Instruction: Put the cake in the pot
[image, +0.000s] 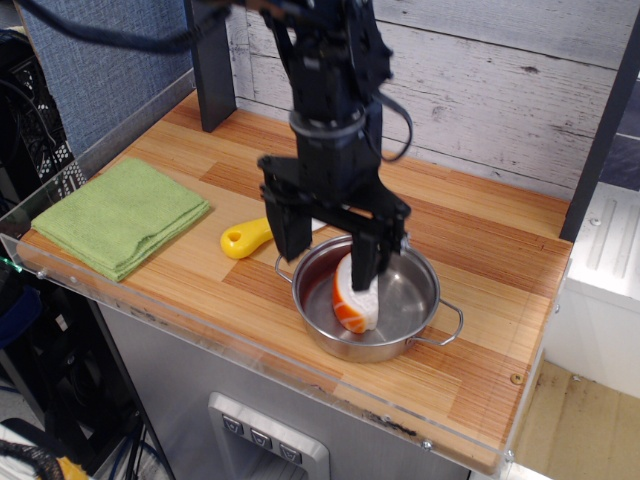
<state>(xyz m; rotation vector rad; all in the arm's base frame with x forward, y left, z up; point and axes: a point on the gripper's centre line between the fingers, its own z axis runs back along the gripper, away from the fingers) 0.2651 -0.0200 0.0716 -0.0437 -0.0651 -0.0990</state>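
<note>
Your gripper (330, 250) hangs just above the pot (412, 305) with its jaws spread wide and nothing between them, which suits a release, since the cake (356, 298) sits inside the pot on its edge, white base turned toward the camera and leaning near the right finger. By my reading the placing is done, and you need only lift straight up so that finger does not drag the cake out. The pot stands on a wooden counter (490, 250) before a whitewashed plank wall (480, 70), with a yellow-handled toy knife (246, 238) just beside it and a folded green cloth (120, 215) well apart to the side.
</note>
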